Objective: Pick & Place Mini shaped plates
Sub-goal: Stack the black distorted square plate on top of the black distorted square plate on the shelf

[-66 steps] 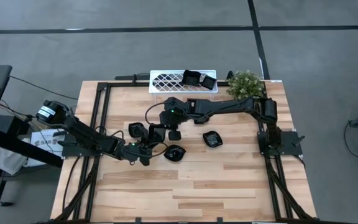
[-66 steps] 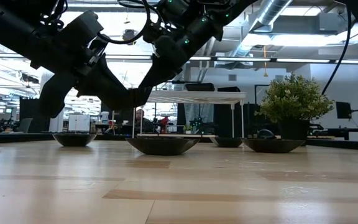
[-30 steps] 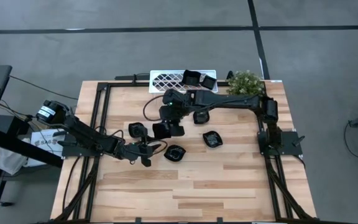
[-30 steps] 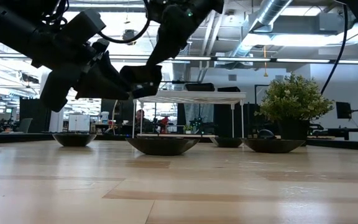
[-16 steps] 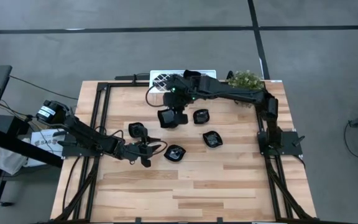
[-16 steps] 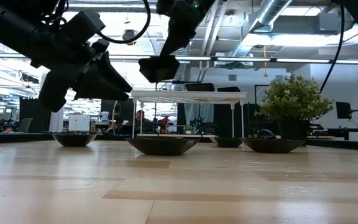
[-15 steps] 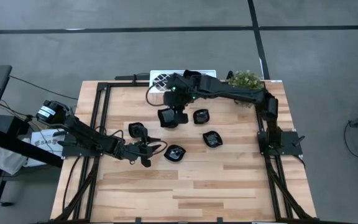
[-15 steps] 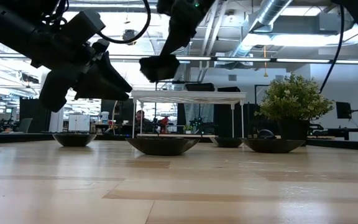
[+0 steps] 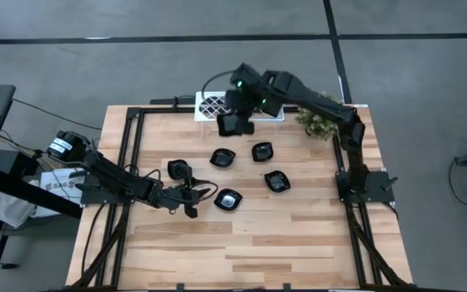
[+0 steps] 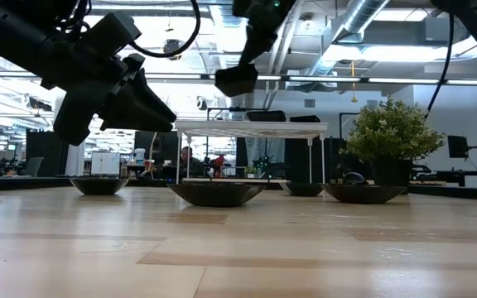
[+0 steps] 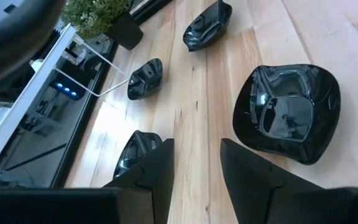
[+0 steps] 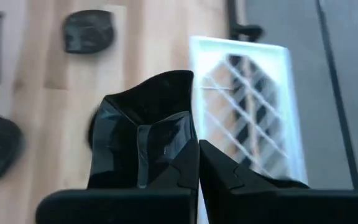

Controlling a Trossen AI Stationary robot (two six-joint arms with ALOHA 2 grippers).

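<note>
— Surface condition? Wooden surface [image 9: 298, 235]; four mini shaped plates [image 9: 222, 157] lie below the raised right gripper [image 9: 235, 123].
— Grippers? Right gripper clamps a squarish plate [image 12: 143, 140] beside the white rack [image 9: 211, 106]; left gripper [image 9: 191, 197] open, plate [image 9: 229, 199] just ahead.

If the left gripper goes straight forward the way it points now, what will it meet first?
Probably the mini plate just ahead of the open left gripper. In its wrist view that plate lies slightly beside the finger line, so it might only graze it.
</note>
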